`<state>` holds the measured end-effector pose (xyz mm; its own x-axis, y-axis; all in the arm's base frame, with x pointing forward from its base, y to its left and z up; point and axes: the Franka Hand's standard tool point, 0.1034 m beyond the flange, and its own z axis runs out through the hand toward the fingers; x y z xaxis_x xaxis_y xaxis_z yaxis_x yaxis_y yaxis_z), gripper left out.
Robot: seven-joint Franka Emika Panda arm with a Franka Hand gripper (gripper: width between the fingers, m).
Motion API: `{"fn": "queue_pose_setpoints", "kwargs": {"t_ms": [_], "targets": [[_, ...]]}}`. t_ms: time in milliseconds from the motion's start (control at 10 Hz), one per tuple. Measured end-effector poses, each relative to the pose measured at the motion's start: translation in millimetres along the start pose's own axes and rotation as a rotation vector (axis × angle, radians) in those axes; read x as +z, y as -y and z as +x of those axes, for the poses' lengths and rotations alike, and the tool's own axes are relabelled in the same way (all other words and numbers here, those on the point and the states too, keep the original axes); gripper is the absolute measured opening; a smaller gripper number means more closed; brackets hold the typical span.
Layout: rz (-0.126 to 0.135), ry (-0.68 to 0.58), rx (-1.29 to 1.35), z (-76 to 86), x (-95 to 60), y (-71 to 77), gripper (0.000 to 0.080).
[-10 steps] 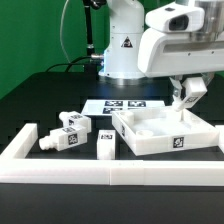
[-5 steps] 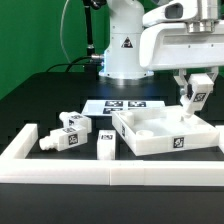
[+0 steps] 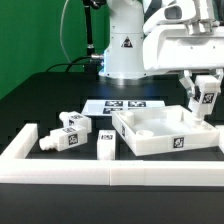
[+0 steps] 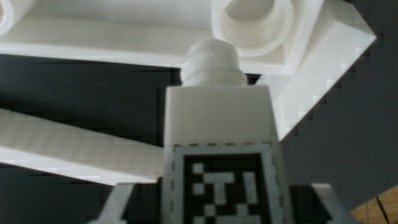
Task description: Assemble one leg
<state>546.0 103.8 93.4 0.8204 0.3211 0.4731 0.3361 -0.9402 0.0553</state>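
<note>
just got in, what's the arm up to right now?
The gripper is shut on one leg and holds it above the white tray-like piece, near that piece's far corner on the exterior view's right. In the wrist view, the leg's peg points toward a round hole in that corner but is not in it yet. Other loose white parts lie on the table at the exterior view's left, away from the gripper.
</note>
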Motion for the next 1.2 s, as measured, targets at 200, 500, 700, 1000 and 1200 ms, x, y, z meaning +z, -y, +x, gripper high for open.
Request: {"fn": "queue_pose_setpoints", "kwargs": {"t_ms": [200,500,700,1000,1200], "targets": [[0.005,0.005,-0.012,-5.1,5.7,4.2,0.0284],[0.014,0.016,-0.012,-10.8,6.6,14.5,0.0284],[0.016,0.021,-0.023,-14.6,6.4,15.9,0.0284],[0.017,0.019,-0.031,-21.2,12.7,17.3,0.0284],[0.017,0.012,-0.038,-22.3,14.9,17.6,0.0284]]}}
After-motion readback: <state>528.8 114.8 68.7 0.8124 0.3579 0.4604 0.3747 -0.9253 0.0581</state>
